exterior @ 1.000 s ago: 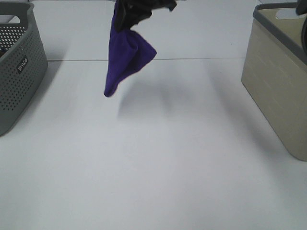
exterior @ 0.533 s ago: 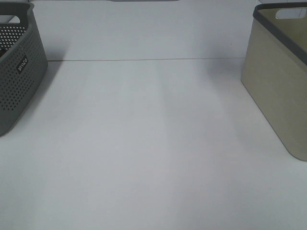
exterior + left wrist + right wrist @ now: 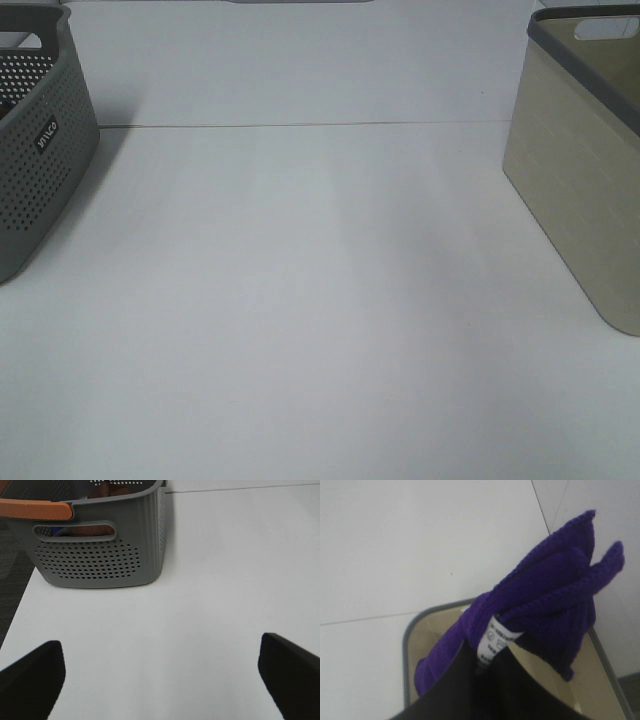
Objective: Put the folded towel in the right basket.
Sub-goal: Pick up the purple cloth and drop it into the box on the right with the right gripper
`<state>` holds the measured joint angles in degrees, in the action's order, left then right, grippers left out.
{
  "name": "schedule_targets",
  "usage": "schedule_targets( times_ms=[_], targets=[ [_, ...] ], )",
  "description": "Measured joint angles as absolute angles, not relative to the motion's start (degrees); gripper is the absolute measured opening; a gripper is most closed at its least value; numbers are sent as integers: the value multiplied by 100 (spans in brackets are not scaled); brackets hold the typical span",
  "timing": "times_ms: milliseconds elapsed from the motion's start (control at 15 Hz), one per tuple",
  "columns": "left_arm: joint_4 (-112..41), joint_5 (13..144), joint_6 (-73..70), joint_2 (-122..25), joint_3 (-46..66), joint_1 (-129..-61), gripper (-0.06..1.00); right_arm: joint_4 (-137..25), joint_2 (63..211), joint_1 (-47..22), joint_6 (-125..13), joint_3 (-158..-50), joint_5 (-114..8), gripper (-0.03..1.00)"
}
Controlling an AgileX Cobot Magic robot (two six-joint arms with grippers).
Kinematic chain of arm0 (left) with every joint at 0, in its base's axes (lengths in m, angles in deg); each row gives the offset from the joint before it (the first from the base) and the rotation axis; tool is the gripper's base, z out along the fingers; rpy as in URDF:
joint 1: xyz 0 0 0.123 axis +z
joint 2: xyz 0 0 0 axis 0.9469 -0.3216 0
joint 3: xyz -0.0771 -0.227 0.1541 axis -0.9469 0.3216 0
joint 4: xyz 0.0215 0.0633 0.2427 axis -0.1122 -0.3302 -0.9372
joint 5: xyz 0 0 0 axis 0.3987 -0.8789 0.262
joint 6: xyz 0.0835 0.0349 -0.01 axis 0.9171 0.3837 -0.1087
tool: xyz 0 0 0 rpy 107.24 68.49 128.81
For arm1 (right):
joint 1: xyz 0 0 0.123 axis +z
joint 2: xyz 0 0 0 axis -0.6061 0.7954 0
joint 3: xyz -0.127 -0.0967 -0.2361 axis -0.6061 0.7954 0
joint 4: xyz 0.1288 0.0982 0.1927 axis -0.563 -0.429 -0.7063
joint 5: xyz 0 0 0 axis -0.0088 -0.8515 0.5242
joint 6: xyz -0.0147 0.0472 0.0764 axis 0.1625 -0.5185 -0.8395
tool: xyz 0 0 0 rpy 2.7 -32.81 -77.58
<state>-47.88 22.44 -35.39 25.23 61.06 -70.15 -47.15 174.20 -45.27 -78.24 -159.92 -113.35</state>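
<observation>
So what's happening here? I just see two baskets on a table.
The robot's right gripper holds a purple knitted towel over the open beige basket with a grey rim. It has not let go yet. The left gripper hangs open and empty above the white table, near the grey perforated plastic basket.

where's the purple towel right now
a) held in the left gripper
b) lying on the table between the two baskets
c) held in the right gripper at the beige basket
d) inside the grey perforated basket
c: the right wrist view shows the purple towel clamped in the right gripper, with the open top of the beige basket right behind it.
</observation>
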Motion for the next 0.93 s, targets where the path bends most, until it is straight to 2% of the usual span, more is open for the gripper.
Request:
schedule_targets(
  times_ms=[67, 200, 333, 400, 600, 733, 933],
  targets=[
    [-4788, 2244, -3539, 2523, 6106, -7015, 99, -4692, 17443, -4722, -7807, -15488, -11375, 2],
    [-4788, 2244, -3539, 2523, 6106, -7015, 99, -4623, 17443, -4774, -7807, -15202, -11375, 2],
    [-4788, 2244, -3539, 2523, 6106, -7015, 99, -4555, 17443, -4774, -7807, -14973, -11375, 7],
    [-4788, 2244, -3539, 2523, 6106, -7015, 99, -4560, 17443, -4774, -7807, -14950, -11392, 19],
    [-4788, 2244, -3539, 2523, 6106, -7015, 99, -4629, 17443, -4774, -7807, -14950, -11386, 78],
    [-4788, 2244, -3539, 2523, 6106, -7015, 99, -4658, 17443, -4774, -7807, -14950, -11386, 93],
    [-4788, 2244, -3539, 2523, 6106, -7015, 99, -4881, 17443, -4768, -7807, -14950, -11386, 98]
  ],
)
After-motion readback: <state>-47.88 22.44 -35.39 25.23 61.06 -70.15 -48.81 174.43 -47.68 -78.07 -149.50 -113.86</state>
